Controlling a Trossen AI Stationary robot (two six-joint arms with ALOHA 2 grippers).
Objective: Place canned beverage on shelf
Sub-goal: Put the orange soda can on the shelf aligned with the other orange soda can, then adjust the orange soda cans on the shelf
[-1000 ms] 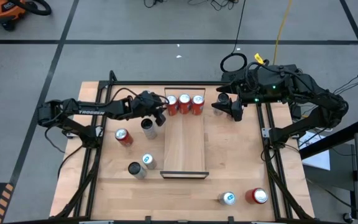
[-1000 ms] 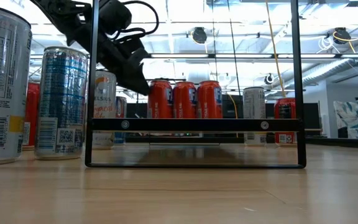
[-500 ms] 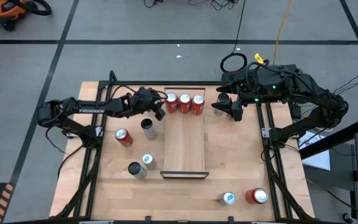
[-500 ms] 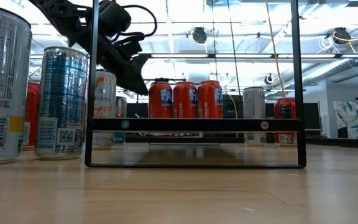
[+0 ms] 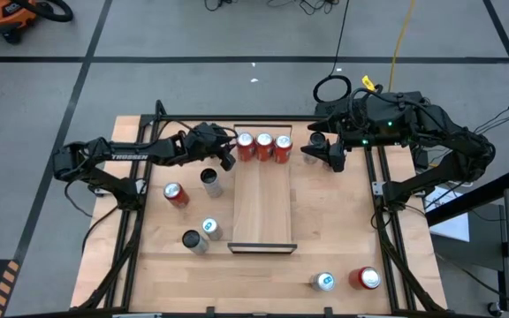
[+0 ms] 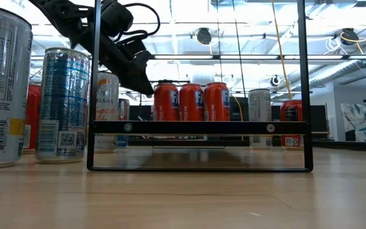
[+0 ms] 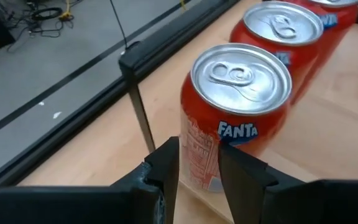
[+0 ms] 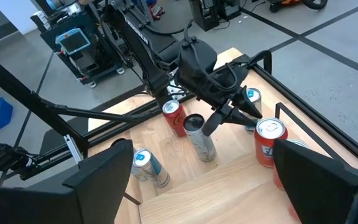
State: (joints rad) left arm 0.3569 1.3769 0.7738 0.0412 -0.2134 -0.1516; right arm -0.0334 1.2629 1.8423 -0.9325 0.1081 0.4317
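Standing upright with its long axis vertical and pull-tab lid facing up, the nearest Fanta can (image 7: 238, 112) is seen on the far end of the shelf (image 5: 262, 208), first in a row of three orange cans packed side by side, apparently to fill the width. Just beside it the left gripper (image 7: 197, 171) is held narrowly parted, gripping nothing. Farther off, the right gripper (image 5: 334, 159) is parked wide apart, empty, near the table's far right.
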